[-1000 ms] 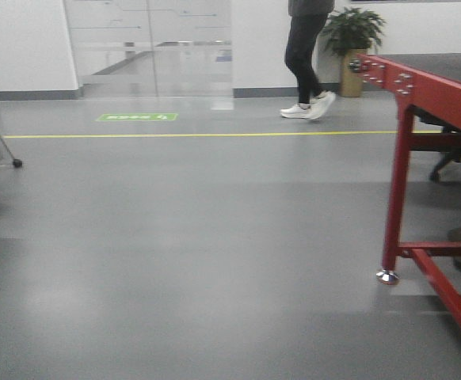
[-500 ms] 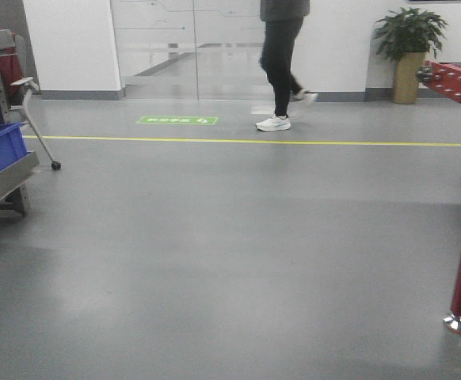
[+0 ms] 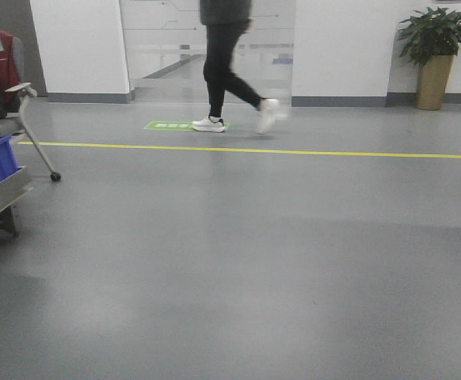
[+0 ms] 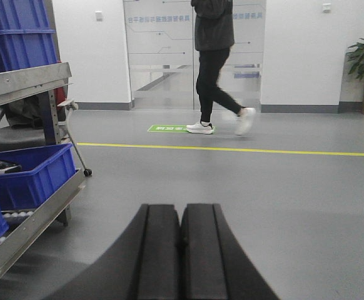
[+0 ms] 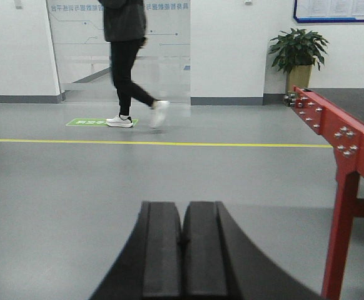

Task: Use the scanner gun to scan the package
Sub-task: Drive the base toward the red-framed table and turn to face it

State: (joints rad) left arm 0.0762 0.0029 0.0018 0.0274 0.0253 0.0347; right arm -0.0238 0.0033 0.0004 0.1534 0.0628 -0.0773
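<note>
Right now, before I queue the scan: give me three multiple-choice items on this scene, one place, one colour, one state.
1. Where does the green rectangular floor sign lie relative to the thin yellow floor line?
A) beyond it
B) on the robot's side of it
C) across it

2. The plastic bins on the metal rack are:
A) red
B) blue
C) grey

3. The left gripper and right gripper are:
A) both open
B) both shut, empty
C) left shut on a box

1 A: the sign sits past the line, near the glass door.
2 B: they show blue in the left wrist view.
3 B: in each wrist view the black jaws are pressed together with nothing between.
</note>
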